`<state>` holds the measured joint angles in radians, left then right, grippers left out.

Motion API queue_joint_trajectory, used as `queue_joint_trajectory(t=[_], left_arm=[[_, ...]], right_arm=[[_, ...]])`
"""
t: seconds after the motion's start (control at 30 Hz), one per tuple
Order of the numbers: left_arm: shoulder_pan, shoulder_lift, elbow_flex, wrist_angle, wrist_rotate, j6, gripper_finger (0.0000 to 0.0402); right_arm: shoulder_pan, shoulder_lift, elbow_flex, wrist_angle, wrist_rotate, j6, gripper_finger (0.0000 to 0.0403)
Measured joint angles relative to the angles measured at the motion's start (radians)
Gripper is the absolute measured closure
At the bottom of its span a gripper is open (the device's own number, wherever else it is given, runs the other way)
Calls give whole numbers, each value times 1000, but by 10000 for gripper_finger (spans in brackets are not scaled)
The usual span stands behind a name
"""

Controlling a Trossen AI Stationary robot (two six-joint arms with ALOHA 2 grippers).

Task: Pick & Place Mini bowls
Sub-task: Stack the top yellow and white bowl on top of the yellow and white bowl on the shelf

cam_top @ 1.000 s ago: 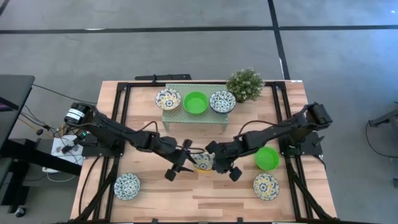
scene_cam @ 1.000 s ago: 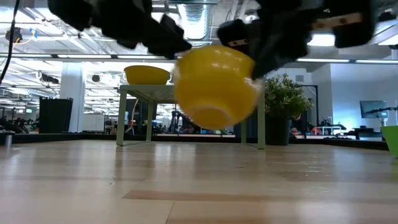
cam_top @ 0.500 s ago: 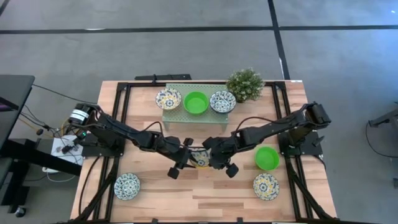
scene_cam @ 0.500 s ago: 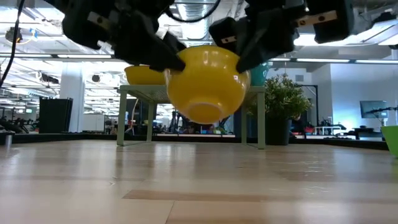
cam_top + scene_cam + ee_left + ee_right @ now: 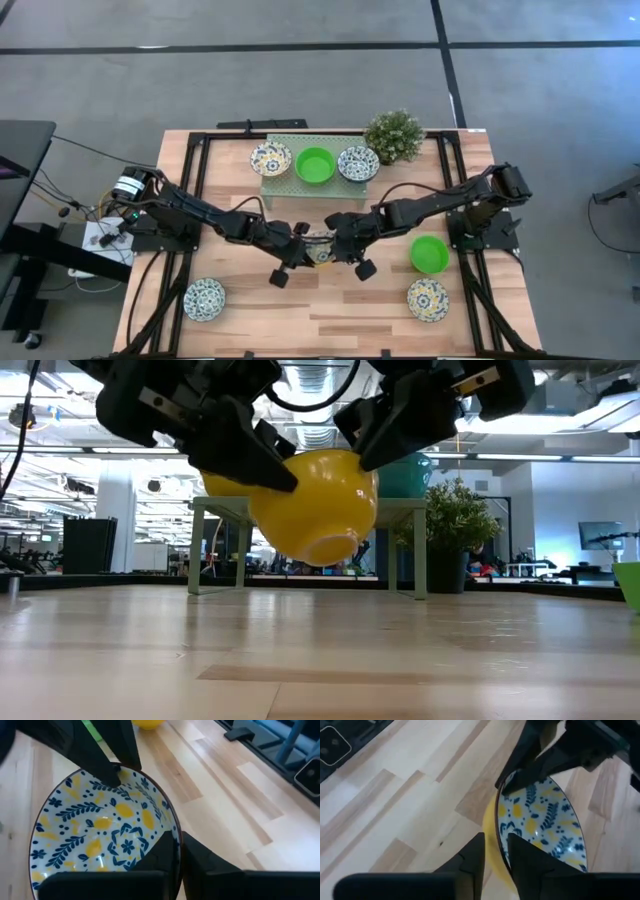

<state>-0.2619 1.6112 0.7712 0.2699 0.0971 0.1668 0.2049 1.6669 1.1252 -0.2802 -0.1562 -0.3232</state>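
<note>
A mini bowl [image 5: 320,250], yellow outside [image 5: 312,505] and white with blue and yellow flowers inside [image 5: 95,835], hangs above the table's middle. My left gripper [image 5: 305,250] comes from the left and is shut on its rim. My right gripper [image 5: 338,247] comes from the right. Its fingers [image 5: 472,855] stand apart, one on either side of the opposite rim [image 5: 500,827]. Two flowered bowls [image 5: 270,158] [image 5: 358,163] and a green bowl [image 5: 314,165] sit on the green rack [image 5: 312,190]. My left gripper pinches the bowl's rim [image 5: 172,827] on the side toward the table's left, one finger inside [image 5: 160,852] and one outside. It comes slanting down from the left. The bowl is lifted clear of the table and somewhat tilted. My right gripper straddles the far rim; whether a finger touches it, I cannot tell.
A green bowl [image 5: 429,254] and a flowered bowl [image 5: 427,299] sit on the table at the right, another flowered bowl [image 5: 204,299] at the near left. A potted plant [image 5: 394,135] stands beside the rack at the far edge.
My left gripper has moved in toward the bowl and taken hold of its rim. The bowl has shifted a little toward the table's left and far edge and risen slightly, staying clear of the table. My right gripper has gone the same way with it.
</note>
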Motion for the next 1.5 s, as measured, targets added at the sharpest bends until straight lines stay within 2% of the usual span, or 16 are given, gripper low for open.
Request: queue_joint_trajectory(t=[0.1, 0.23, 0.3, 0.43, 0.6, 0.77, 0.87, 0.93, 1.1, 1.2, 1.27, 1.37, 1.5], left_arm=[[-15, 0, 0, 0, -5, -60, 388], [-62, -1, 0, -19, -66, -106, 383], [-89, -2, 0, -44, -103, -131, 385], [-151, -52, 0, -140, -231, -163, 388], [-222, -217, 0, -283, -439, -177, 385], [-265, -428, 2, -360, -616, -55, 387], [-248, -531, 2, -369, -641, 54, 386], [-227, -586, 4, -365, -654, 142, 386], [-114, -687, 4, -457, -778, 277, 386], [8, -712, 4, -542, -766, 279, 386], [91, -716, 4, -564, -721, 308, 386], [210, -712, 21, -590, -595, 357, 386], [349, -671, 118, -713, -441, 357, 387]], right_arm=[[12, -4, 0, -1, 1, 0, 307], [37, -51, 0, -42, 5, -2, 293], [46, -85, 0, -86, 43, -3, 290], [63, -173, 0, -215, 116, 58, 291], [63, -252, 0, -296, 120, 190, 294], [62, -273, 0, -318, 120, 216, 295], [62, -261, 0, -310, 120, 213, 295], [62, -247, 0, -312, 120, 212, 295], [62, -200, 0, -312, 118, 212, 295], [62, -176, 0, -314, 120, 211, 295], [60, -162, 0, -304, 124, 210, 295], [55, -143, 0, -303, 132, 212, 295], [54, -122, 0, -300, 132, 217, 295]])
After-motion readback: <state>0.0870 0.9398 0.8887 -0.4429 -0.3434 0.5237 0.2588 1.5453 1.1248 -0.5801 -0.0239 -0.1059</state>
